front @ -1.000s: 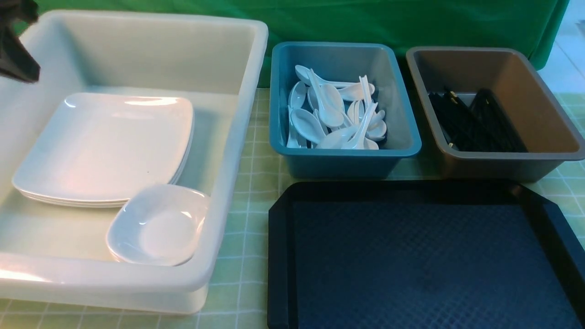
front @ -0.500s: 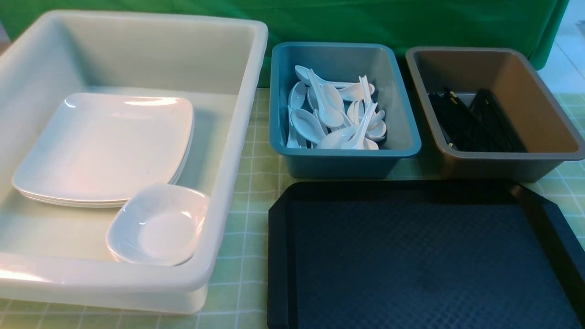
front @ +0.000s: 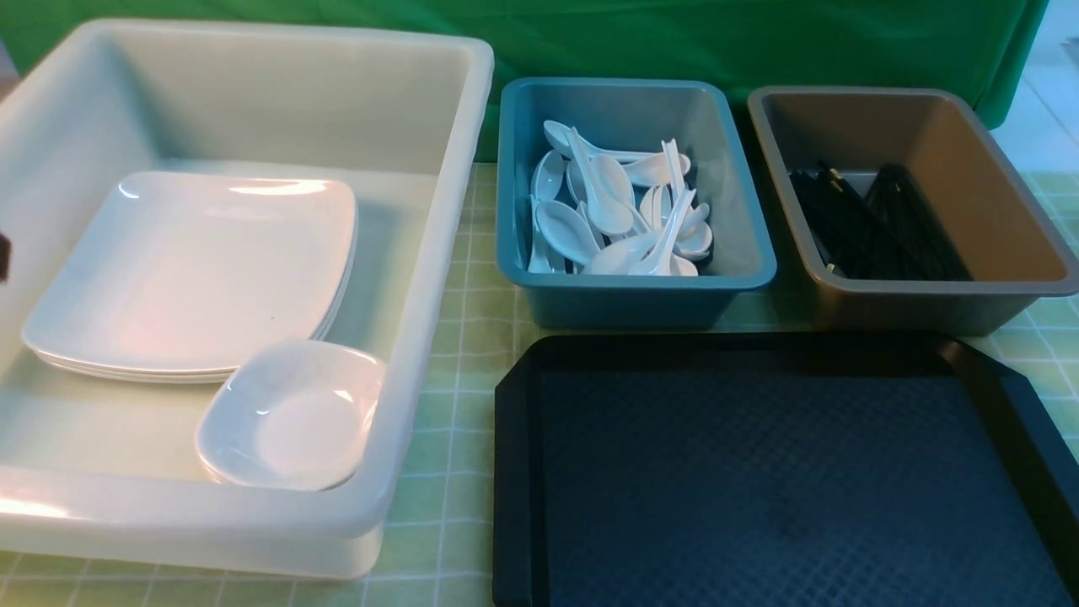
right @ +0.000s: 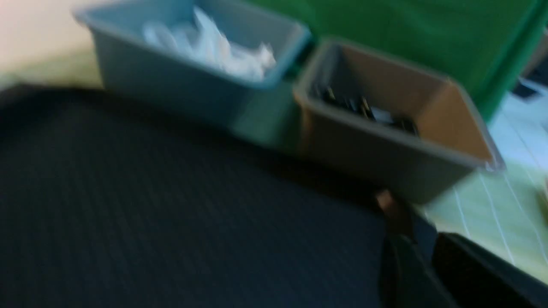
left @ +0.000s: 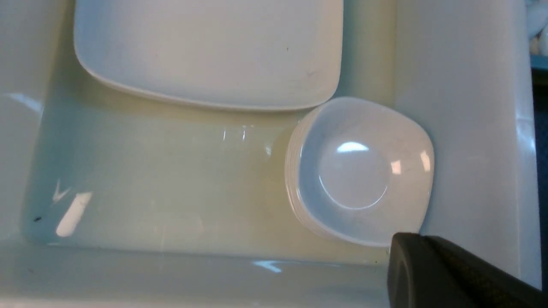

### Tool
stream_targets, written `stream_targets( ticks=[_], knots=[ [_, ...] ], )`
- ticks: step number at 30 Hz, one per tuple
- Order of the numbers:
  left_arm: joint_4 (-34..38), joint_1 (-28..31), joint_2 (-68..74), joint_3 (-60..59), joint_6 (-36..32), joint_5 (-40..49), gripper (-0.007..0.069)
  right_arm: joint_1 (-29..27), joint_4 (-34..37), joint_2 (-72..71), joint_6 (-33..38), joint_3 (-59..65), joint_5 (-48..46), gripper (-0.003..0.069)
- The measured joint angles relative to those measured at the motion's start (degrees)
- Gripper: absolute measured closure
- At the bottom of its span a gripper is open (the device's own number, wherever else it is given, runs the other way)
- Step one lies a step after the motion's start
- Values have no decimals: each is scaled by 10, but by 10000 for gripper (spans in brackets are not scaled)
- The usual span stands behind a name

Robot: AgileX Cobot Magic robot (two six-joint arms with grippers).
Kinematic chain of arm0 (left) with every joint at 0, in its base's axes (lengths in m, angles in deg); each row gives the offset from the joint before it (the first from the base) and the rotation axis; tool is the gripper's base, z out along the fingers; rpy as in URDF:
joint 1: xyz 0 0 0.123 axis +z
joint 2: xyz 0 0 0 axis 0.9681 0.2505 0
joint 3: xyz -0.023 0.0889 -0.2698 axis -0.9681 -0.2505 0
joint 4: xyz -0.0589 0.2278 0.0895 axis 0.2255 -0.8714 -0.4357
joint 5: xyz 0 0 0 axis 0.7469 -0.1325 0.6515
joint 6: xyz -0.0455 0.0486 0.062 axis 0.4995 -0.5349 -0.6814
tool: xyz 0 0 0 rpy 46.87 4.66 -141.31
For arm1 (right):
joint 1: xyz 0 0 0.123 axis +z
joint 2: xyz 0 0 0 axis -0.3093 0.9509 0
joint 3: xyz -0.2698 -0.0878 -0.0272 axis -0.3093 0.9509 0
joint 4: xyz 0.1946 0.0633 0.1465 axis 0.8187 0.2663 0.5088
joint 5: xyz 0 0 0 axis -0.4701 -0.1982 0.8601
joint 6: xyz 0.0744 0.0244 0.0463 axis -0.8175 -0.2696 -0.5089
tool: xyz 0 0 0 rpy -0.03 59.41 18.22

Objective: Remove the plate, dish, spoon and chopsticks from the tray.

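Tray lower right w/ nothing on it; 3 tubs; left pincer closed, right pincer unclear.

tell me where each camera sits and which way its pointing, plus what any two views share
Front view: between the arms, facing forward over the tray, white tub, blue bin and brown bin; only a dark sliver of the robot at the left edge.
Left wrist view: above the white tub, looking down on plate and dish; left gripper at the corner.
Right wrist view: low over the tray, blurred, facing both bins; right gripper below.
Front and left wrist share plate and dish.
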Motion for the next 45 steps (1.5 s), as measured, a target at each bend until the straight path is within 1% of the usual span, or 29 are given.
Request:
stream_targets(
  ticks=[3, 11, 14, 17, 19, 22, 25, 26, 27, 28, 29, 30, 31, 33, 37, 41, 42, 43, 45],
  knots=[
    [0, 0, 0, -23, 0, 0, 636, -24, -13, -1, 1, 13, -10, 550],
    [1, 0, -6, -40, 0, 0, 636, -27, -17, -1, -1, 13, 4, 536],
    [31, 0, -25, -40, -3, 0, 636, -27, -18, -1, -1, 13, 5, 534],
    [73, 0, -53, -45, -29, -1, 636, -27, -18, -1, -1, 13, 5, 528],
    [82, 0, -67, -51, -39, -2, 636, -27, -18, -1, -1, 13, 5, 526],
    [90, 0, -131, -91, -57, -12, 636, -27, -18, -1, -2, 13, 5, 517],
    [110, 0, -206, -153, -61, -61, 636, -27, -19, -1, -2, 13, 5, 513],
    [110, 0, -206, -157, -61, -66, 636, -27, -19, -1, -2, 13, 5, 512],
    [140, 0, -252, -199, -66, -117, 636, -27, -19, -1, -2, 13, 5, 508],
    [150, 0, -264, -205, -67, -124, 636, -27, -19, -1, -2, 13, 5, 507],
    [190, 0, -311, -250, -75, -188, 636, -27, -19, -1, -2, 13, 5, 503],
    [194, 0, -316, -250, -75, -194, 636, -27, -19, -1, -2, 13, 5, 503],
    [219, 0, -354, -280, -79, -233, 636, -27, -19, -1, -2, 13, 5, 503],
    [235, 0, -395, -311, -80, -267, 635, -27, -19, -1, -2, 13, 5, 501],
    [232, 0, -464, -344, -82, -288, 635, -27, -19, -1, -2, 13, 5, 492],
    [207, 0, -485, -348, -83, -288, 635, -27, -19, -1, -2, 13, 5, 484],
    [188, 0, -486, -348, -88, -293, 635, -27, -19, -1, -2, 13, 5, 482],
    [188, 0, -486, -348, -89, -294, 635, -27, -19, -1, -2, 13, 5, 482],
    [143, 0, -487, -348, -95, -313, 635, -27, -19, -1, -2, 13, 5, 477]
  ],
)
